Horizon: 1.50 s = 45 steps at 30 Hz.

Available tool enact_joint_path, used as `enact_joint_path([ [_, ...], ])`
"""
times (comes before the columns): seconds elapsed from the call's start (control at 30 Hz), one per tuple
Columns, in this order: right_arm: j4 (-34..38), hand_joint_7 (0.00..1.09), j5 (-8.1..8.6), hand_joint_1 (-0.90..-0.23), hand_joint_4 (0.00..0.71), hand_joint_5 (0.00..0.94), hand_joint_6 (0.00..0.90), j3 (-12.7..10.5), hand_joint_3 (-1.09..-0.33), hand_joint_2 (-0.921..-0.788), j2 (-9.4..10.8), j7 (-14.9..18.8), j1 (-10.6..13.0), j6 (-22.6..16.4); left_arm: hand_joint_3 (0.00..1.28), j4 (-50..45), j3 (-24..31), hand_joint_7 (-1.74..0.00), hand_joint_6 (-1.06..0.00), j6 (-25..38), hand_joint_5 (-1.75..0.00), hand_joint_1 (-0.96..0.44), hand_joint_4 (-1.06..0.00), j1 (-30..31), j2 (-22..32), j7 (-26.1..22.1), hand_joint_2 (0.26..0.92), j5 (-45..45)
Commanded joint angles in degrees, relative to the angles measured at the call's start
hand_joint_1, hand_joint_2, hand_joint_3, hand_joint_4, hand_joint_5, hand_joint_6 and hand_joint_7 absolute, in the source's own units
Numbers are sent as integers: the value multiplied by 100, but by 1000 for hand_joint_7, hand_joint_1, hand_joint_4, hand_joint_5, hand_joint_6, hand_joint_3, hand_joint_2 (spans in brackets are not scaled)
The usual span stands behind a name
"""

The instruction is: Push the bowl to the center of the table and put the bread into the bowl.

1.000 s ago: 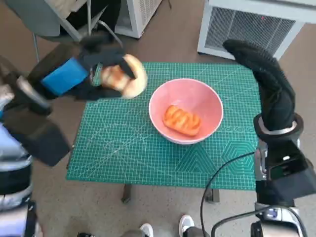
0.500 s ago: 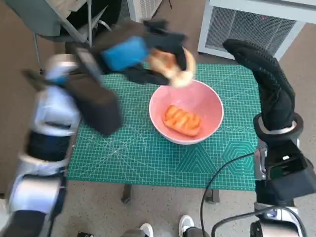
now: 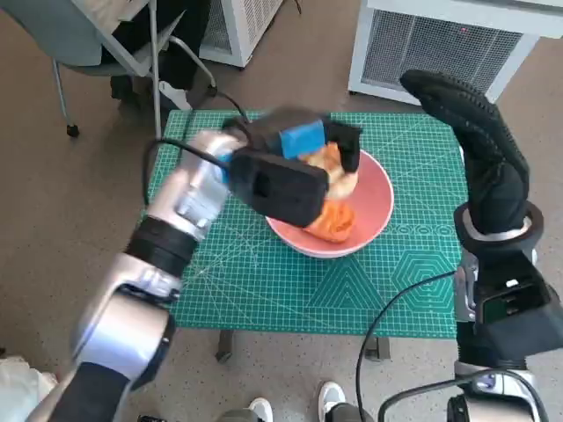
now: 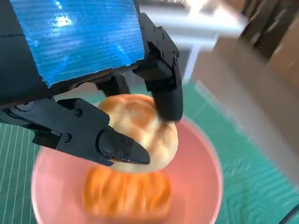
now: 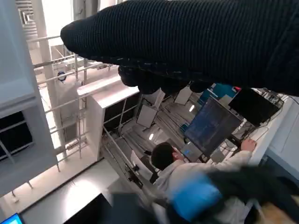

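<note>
A pink bowl [image 3: 374, 207] stands near the middle of the green mat. An orange glazed bread [image 3: 332, 221] lies inside it. My left hand [image 3: 303, 145] is over the bowl and holds a round pale bread roll [image 3: 332, 171] just above the orange one. In the left wrist view the black fingers [image 4: 166, 88] grip the roll [image 4: 140, 128] over the bowl [image 4: 205, 186], with the orange bread [image 4: 126, 193] under it. My right hand [image 3: 475, 141] is raised at the table's right side, gloved, holding nothing.
The green cutting mat [image 3: 220, 272] covers the small table. A white slatted unit [image 3: 440, 44] stands behind the table and a chair [image 3: 106, 44] at the back left. In the right wrist view a person [image 5: 187, 168] sits at a screen.
My left hand carried the roll from the mat's back left corner rightward and down over the bowl. The right hand stayed where it was.
</note>
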Motion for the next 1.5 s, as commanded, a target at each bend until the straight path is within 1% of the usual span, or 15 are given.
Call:
enact_joint_path([
  [0.03, -63, 647, -121, -568, 291, 0, 4, -21, -762, -921, -71, -49, 157, 92, 98, 326, -140, -331, -306, 180, -71, -153, -282, -158, -147, 13, 884, 169],
  [0.17, -158, 647, -115, -554, 290, 0, 3, -33, -765, -921, -87, -65, 194, 139, 83, 454, -244, -253, -237, 278, -18, -213, -148, -135, -151, -184, 893, 238],
  [0.23, -210, 647, -112, -547, 291, 0, 3, -36, -768, -921, -95, -70, 220, 158, 77, 473, -269, -209, -170, 317, -7, -266, -60, -139, -130, -283, 905, 252],
  [0.3, -245, 648, -107, -543, 291, 1, 2, -37, -768, -921, -100, -73, 235, 177, 73, 473, -239, -188, -138, 357, -3, -290, -30, -155, -108, -374, 910, 225],
  [0.47, -284, 648, -73, -530, 289, 0, 1, -37, -766, -921, -118, -66, 238, 209, 63, 319, 18, -160, -93, 319, 0, -325, -4, -151, 26, -510, 917, -9],
  [0.53, -290, 649, -66, -528, 286, 0, 1, -38, -764, -921, -120, -67, 228, 224, 60, 186, 248, -156, -87, 144, 1, -337, -2, -32, 104, -394, 919, -223],
  [0.7, -268, 647, -13, -532, 279, 0, -1, -39, -759, -921, -126, -54, 167, 265, 62, -92, 1037, -161, -103, -578, 1, -355, 1, 409, 200, 42, 921, -1013],
  [0.83, -289, 641, 66, -537, 271, 0, -1, -39, -759, -921, -126, -41, 93, 369, 104, -379, 1694, -183, -166, -1163, -22, -373, -55, 799, 171, 216, 921, -1788],
  [1.03, -501, 640, 204, -557, 271, 1, -1, -12, -763, -921, -66, -27, 56, 588, 173, -1071, 2452, -210, -275, -1692, -58, -388, -233, 1438, -102, 408, 921, -2842],
  [1.13, -572, 639, 237, -563, 271, 1, -1, -9, -763, -921, -29, -45, 31, 692, 190, -1496, 2669, -225, -315, -1747, -73, -366, -293, 1734, -277, 453, 921, -3264],
  [1.23, -647, 638, 256, -570, 270, 1, -1, -23, -763, -921, 16, -101, -1, 832, 205, -2265, 2788, -239, -336, -1634, -80, -318, -331, 2148, -475, 526, 921, -3669],
  [1.3, -705, 638, 263, -572, 270, 0, -1, -26, -763, -921, 48, -138, -12, 922, 215, -2660, 2818, -343, -299, -1553, -60, -289, -357, 2367, -543, 588, 921, -3811],
  [1.33, -726, 637, 260, -573, 270, 0, -1, -27, -763, -921, 61, -155, -15, 956, 223, -2811, 2827, -433, -259, -1515, -48, -266, -371, 2452, -566, 620, 921, -3850],
  [1.47, -821, 634, 162, -570, 270, 0, -1, -31, -765, -921, 161, -291, -53, 1118, 244, -3380, 2870, -630, -173, -1337, -28, -212, -392, 2797, -635, 674, 921, -4068],
  [1.5, -850, 634, 136, -569, 270, 0, -1, -29, -765, -921, 186, -325, -58, 1154, 246, -3459, 2883, -649, -164, -1330, -27, -207, -393, 2859, -652, 689, 921, -4088],
])
